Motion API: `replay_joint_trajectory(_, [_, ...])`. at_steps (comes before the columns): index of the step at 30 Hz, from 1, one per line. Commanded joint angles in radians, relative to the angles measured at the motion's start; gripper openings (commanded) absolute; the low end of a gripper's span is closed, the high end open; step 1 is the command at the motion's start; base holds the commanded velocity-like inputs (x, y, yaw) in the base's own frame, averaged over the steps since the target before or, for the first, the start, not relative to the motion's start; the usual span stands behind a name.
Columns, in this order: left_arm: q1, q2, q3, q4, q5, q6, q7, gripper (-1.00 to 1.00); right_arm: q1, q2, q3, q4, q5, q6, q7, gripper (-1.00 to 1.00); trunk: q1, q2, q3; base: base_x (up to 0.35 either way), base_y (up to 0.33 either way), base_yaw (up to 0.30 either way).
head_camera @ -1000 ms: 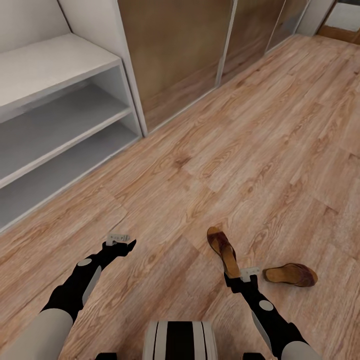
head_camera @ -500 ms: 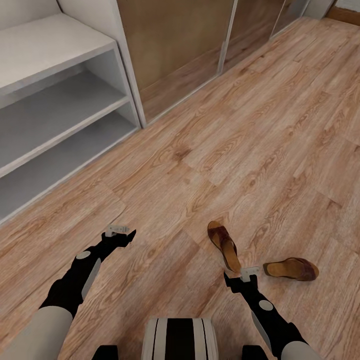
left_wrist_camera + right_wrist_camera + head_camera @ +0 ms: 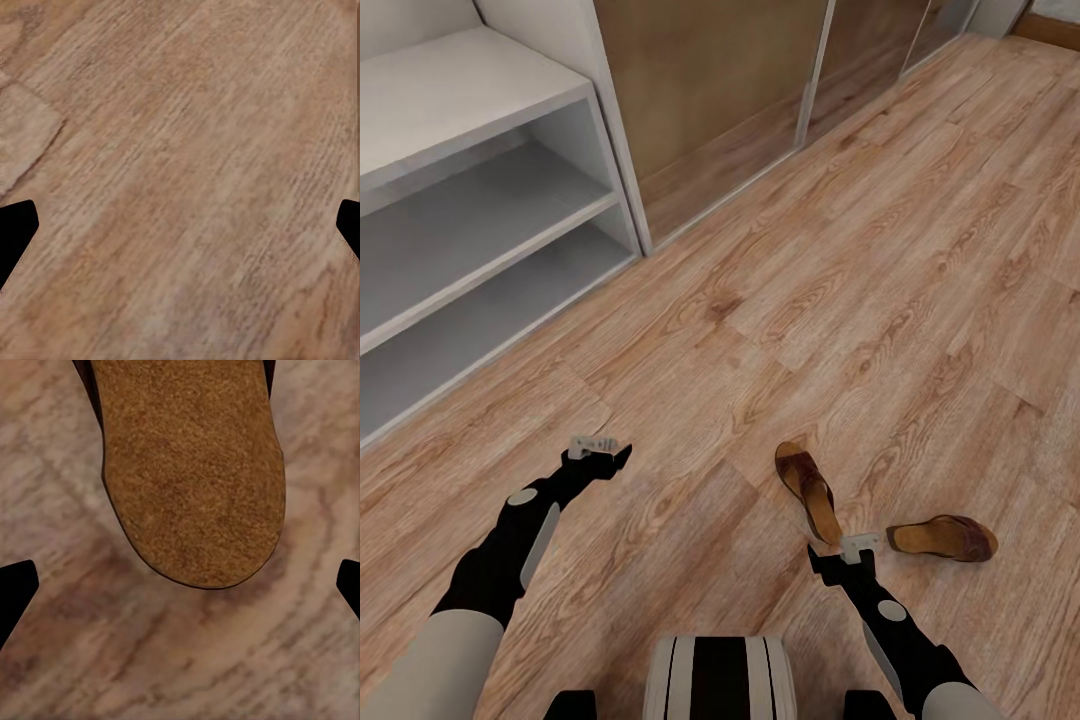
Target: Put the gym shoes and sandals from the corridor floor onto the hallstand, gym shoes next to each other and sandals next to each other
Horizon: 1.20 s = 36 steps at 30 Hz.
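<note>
Lying on the floor [image 3: 780, 300], near sandal [image 3: 808, 490] is just ahead of R gripper [image 3: 857, 546], heel end [image 3: 195, 502] closest, long axis along the reach. Jaws spread wide. L gripper [image 3: 593, 446], also spread, sits well apart.

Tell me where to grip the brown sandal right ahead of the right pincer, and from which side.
Grip the heel end of the sandal, coming from above with the right pincer. It lies flat on the floor, sole down, heel toward the pincer; the right wrist view shows the bare rounded footbed between the open fingers.
</note>
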Motion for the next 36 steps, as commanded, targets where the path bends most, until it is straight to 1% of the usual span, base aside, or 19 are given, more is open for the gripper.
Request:
replay_joint_trajectory(1, [0.0,0.0,0.002,-0.007,0.006,0.01,-0.005,1.0,0.0,0.001,-0.008,0.0,0.009,-0.004,0.007,1.0,0.0,0.0,-0.001,0.0,0.0,0.0])
replay_joint_trajectory(6, [0.0,0.0,0.002,-0.025,0.007,0.013,-0.005,1.0,0.0,0.001,-0.008,0.0,0.009,-0.004,0.007,1.0,0.0,0.0,-0.001,0.0,0.0,0.0])
replay_joint_trajectory(13, [0.001,0.0,0.002,-0.025,0.008,0.013,-0.005,1.0,0.0,0.001,-0.007,0.0,0.009,-0.004,0.006,1.0,0.003,-0.002,-0.028,0.0,0.0,0.0])
replay_joint_trajectory(19, [0.025,0.0,0.002,-0.021,0.009,0.006,-0.005,1.0,0.0,0.001,-0.008,0.0,0.009,-0.004,0.006,1.0,0.003,-0.002,-0.028,0.0,0.0,0.0])
replay_joint_trajectory(28, [0.031,0.0,0.002,-0.018,0.006,0.002,-0.004,1.0,0.0,0.001,-0.008,0.0,0.009,-0.004,0.006,1.0,0.003,-0.002,-0.028,0.0,0.0,0.0])
replay_joint_trajectory(36, [0.035,0.0,0.002,-0.015,0.007,-0.002,-0.007,1.0,0.0,0.001,-0.008,-0.001,0.009,-0.004,0.006,1.0,0.003,-0.002,-0.028,0.089,0.0,0.0])
